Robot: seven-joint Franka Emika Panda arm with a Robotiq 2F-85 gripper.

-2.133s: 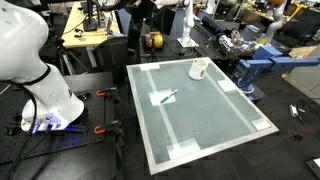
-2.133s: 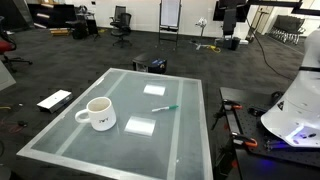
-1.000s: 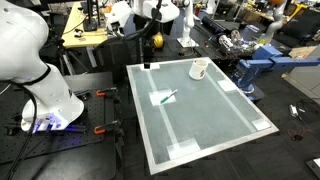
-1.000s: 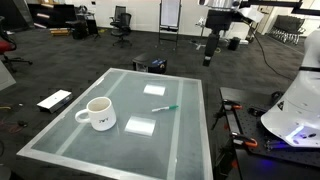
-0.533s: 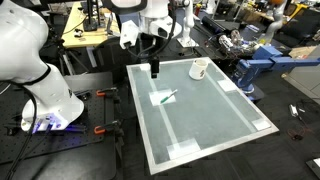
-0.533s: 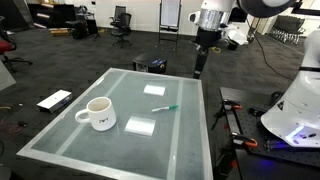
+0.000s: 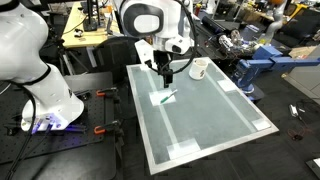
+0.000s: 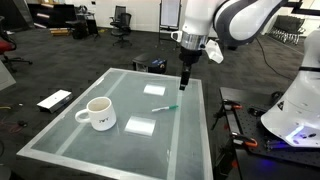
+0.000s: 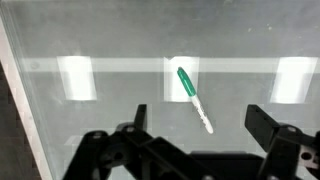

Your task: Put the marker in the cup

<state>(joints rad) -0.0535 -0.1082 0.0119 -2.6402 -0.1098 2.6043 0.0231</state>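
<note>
Right, pincer w/ jaws wide abv marker; cup well apart.

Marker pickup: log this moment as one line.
tool: open, hovering over marker | marker: lying on table, ungrasped | cup: upright, apart from marker

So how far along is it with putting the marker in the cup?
Nothing is done yet: the green marker lies on the table, apart from the white mug. In hand: the open gripper hovers over the marker. Left: grasp it, carry it over, and drop it in.
</note>
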